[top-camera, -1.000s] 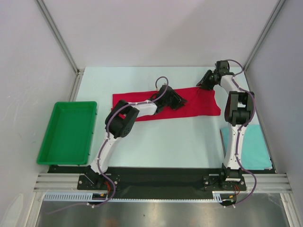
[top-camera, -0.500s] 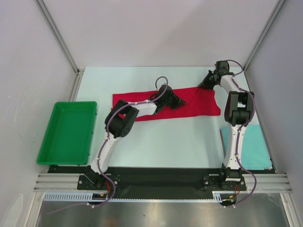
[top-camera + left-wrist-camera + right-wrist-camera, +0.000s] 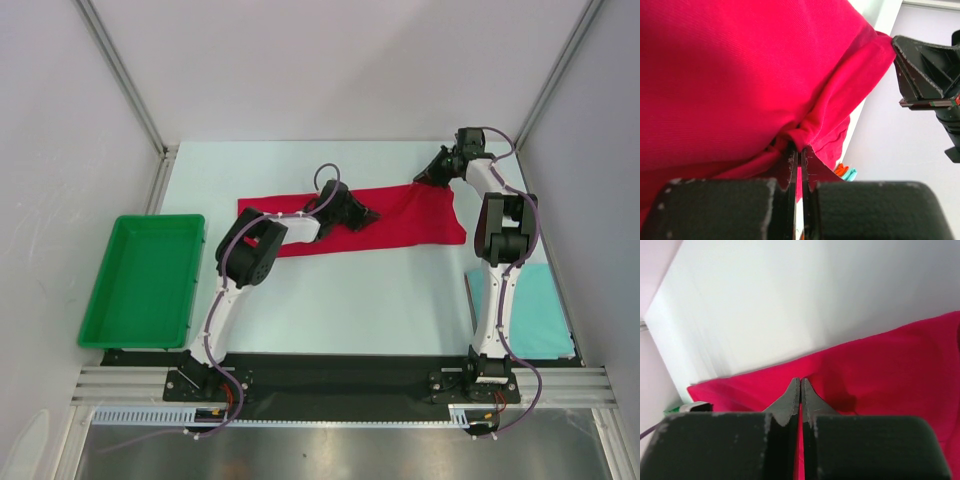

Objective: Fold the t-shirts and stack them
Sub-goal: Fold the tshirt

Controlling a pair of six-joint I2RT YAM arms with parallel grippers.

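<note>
As laid out long-ways, left to right, across the far table [image 3: 380, 295]: red shirt [image 3: 425, 228] pinched in both closed pincers — left pincer [image 3: 369, 214] mid-cloth, right pincer [image 3: 421, 178] at the far right corner. Folded teal shirt [image 3: 545, 310] near right, closest to the right arm.

The red shirt [image 3: 420, 222] is plain bright red all over, no print, just a fine ribbed weave up close. The teal shirt [image 3: 548, 315] is a pale aqua, also plain. The tray [image 3: 145, 280] is solid bright green. The surface [image 3: 380, 300] is a very light bluish white. The left arm [image 3: 222, 305] and right arm [image 3: 497, 305] are white with black joints, and the left hand [image 3: 368, 214] and right hand [image 3: 425, 177] are matte black.
</note>
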